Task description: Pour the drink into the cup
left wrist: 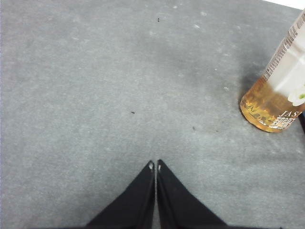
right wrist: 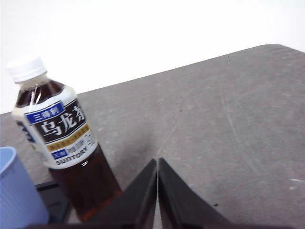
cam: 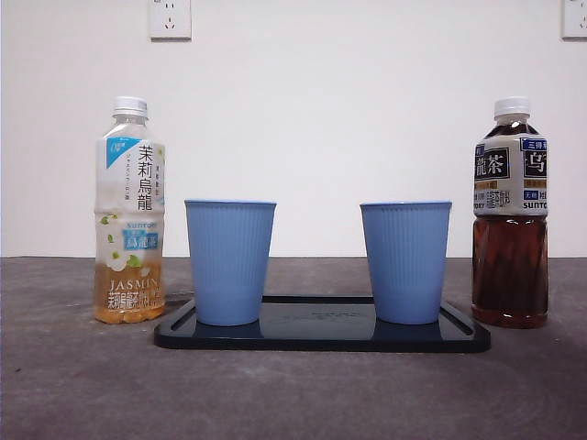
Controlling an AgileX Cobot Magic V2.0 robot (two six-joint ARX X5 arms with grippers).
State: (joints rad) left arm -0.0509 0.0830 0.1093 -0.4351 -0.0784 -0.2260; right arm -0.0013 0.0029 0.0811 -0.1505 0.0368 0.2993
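Grey worktop [cam: 73, 385], bare up front. Black tray [cam: 321, 335] next, carrying two blue ribbed cups upright: left cup [cam: 229, 261], right cup [cam: 404, 261], apart from each other. Jasmine tea bottle [cam: 129, 211] stands just off the tray's left end, capped, pale amber liquid low. Dark oolong tea bottle [cam: 510, 215] stands off the right end, capped, nearly full. Left claw [left wrist: 155, 165] pressed together, over bare worktop near the jasmine bottle. Right claw [right wrist: 157, 162] pressed together, beside the oolong bottle, not touching. White wall [cam: 367, 110] behind with outlets [cam: 170, 18].
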